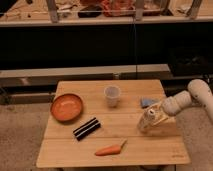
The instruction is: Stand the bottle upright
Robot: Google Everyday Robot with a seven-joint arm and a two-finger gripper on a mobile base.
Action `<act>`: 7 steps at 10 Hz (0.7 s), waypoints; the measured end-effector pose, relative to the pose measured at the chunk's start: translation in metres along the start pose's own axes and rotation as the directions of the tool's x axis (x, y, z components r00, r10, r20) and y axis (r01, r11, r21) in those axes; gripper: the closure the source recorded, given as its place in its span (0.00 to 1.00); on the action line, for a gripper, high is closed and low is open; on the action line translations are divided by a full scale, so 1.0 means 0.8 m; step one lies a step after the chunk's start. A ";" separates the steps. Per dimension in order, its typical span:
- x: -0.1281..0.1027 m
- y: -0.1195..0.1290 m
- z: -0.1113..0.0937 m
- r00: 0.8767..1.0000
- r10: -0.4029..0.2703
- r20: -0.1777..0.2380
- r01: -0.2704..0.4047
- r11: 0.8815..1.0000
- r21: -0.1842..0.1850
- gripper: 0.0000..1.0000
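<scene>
Dark shelving is running across the background, with cluttered items sitting on a lit upper shelf, and a light wooden slatted table [65, 152] is standing in front of it on a speckled floor. An orange bowl [66, 107] is sitting at the table's left side, and a black rectangular object [86, 128] is lying slantwise just beside it toward the centre. A carrot [110, 149] is lying near the front edge. A translucent white cup [112, 96] is standing upright toward the back, and a small blue-grey object [147, 102] is resting near the right rear. The white arm [192, 97] is reaching in from the right, and the gripper [156, 118] is sitting low over the table's right side, right against the bottle [146, 121]. The bottle is tilting, its white cap pointing up and slightly rightward toward the gripper, its base down near the tabletop. How far the gripper is open or closed around the bottle cannot be told.
</scene>
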 end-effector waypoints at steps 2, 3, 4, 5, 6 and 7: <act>0.000 0.002 0.001 1.000 0.003 -0.007 -0.004 1.000 -0.007 0.20; 0.000 0.003 0.002 1.000 0.003 -0.009 -0.003 1.000 -0.009 0.20; 0.000 0.003 0.002 1.000 0.003 -0.010 -0.004 1.000 -0.010 0.20; 0.000 0.003 0.003 1.000 0.004 -0.012 -0.004 1.000 -0.012 0.20; 0.001 0.003 0.003 1.000 0.003 -0.017 -0.003 1.000 -0.014 0.20; 0.001 0.003 0.002 1.000 0.001 -0.028 -0.001 1.000 -0.015 0.20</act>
